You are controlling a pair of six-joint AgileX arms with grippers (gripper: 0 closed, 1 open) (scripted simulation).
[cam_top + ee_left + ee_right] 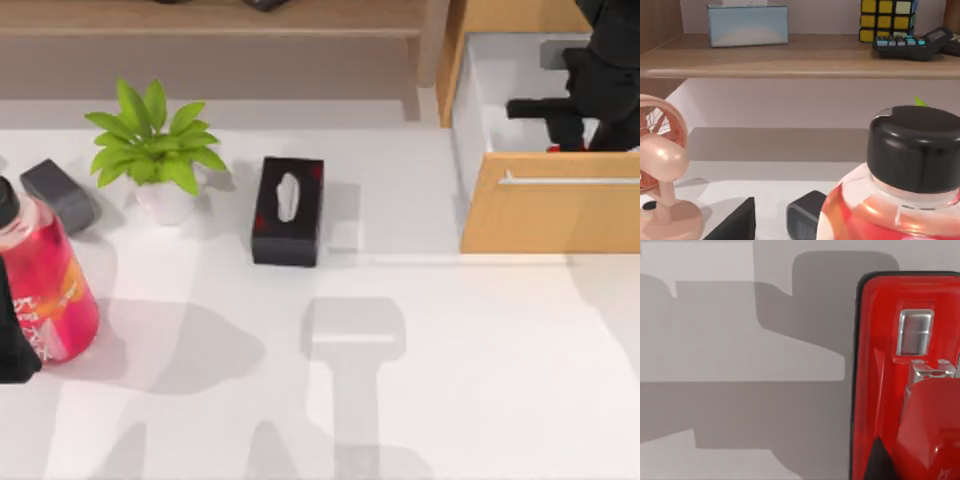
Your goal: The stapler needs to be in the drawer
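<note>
Right arm (600, 90) over open drawer (548, 215) | stapler (905, 390) red, low inside against white floor | finger state: we cannot tell | left arm (15, 340) parked beside bottle (45, 285) | advice: we release only once stapler rests flat, then lift straight, clear of walls.

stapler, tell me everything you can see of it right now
The stapler is glossy red, plastic by its look, with a thin black edge along its base and a rounded end. A small silver metal plate is set into the base near that end, and a silver hinge-like piece sits where the raised red upper body begins. In the right wrist view it lies close below the camera over a pale grey-white surface. In the top view a sliver of red shows inside the open drawer, under the right gripper.
</note>
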